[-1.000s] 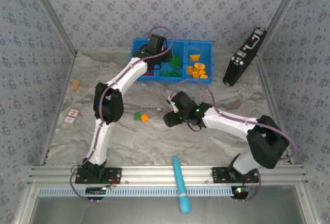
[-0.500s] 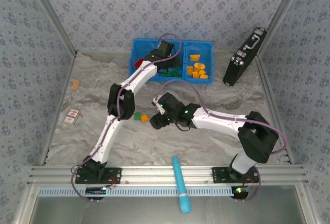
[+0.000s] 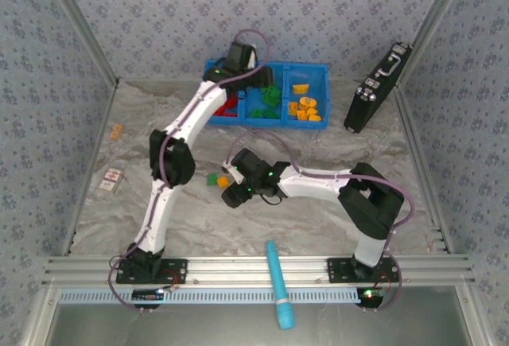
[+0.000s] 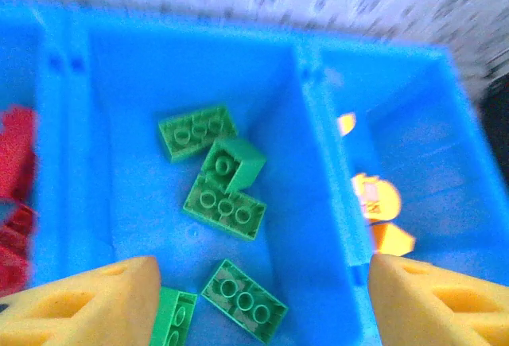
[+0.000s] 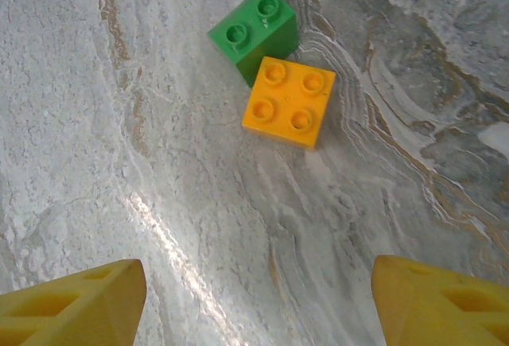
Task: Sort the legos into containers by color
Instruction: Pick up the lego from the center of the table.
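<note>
The blue bin (image 3: 318,70) stands at the back of the table with red, green and yellow-orange legos in its three compartments. My left gripper (image 3: 253,75) hangs open above the middle compartment, over several green legos (image 4: 225,207); nothing is between its fingers (image 4: 87,302). Red legos (image 4: 16,155) lie to the left and orange legos (image 4: 374,199) to the right. Two loose legos touch on the table: a green one (image 5: 254,34) (image 3: 211,179) and an orange one (image 5: 289,101) (image 3: 223,181). My right gripper (image 3: 232,195) (image 5: 258,306) is open just short of them.
A black box-like device (image 3: 378,87) leans at the back right. A teal cylinder (image 3: 278,282) lies across the near rail. On the left side of the table sit a small tan scrap (image 3: 117,131) and a red-and-white card (image 3: 111,179).
My right gripper has swung left across the table and now sits close to the two loose legos. The left gripper shifted right over the bin, then back a little; it has opened wider.
</note>
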Motion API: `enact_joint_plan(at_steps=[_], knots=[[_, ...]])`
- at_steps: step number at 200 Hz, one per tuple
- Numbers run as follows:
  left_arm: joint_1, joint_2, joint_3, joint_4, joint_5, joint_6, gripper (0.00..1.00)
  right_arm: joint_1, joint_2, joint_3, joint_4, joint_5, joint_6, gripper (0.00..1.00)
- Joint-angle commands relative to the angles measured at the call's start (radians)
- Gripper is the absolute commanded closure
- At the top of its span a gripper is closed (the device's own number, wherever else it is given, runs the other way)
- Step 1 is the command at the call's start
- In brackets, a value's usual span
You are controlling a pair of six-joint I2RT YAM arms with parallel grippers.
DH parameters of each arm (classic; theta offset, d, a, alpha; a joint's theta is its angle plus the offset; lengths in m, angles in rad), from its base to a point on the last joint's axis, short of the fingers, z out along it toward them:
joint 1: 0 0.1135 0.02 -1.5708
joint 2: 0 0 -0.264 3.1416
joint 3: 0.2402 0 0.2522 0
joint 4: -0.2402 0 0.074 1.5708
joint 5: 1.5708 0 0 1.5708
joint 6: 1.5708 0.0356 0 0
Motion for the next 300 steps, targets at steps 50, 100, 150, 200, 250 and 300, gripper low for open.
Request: enact_joint_plan(at_steps=[50,100,150,200,250,300], knots=[[0.073,-0.490,-0.408,0.052,-0.013,0.100,0.26,-0.012,0.176,0.201,-0.056,0.017,-0.058,0.22],[0.145,-0.770,-0.723,0.088,-0.051,0.093,0.23,-0.020,0.272,0.293,-0.112,0.028,-0.057,0.22],[0.225,-0.957,-0.891,0.028,-0.070,0.102,0.21,-0.029,0.345,0.347,-0.140,0.048,-0.049,0.24],[0.292,-1.077,-1.018,0.000,-0.074,0.088,0.20,-0.034,0.390,0.394,-0.172,0.060,-0.051,0.34],[0.323,-1.162,-1.096,-0.097,-0.109,0.085,0.19,-0.042,0.408,0.402,-0.202,0.101,-0.060,0.51],[0.360,-1.279,-1.217,-0.195,-0.142,0.095,0.18,-0.087,0.371,0.357,-0.202,0.122,-0.092,0.60]])
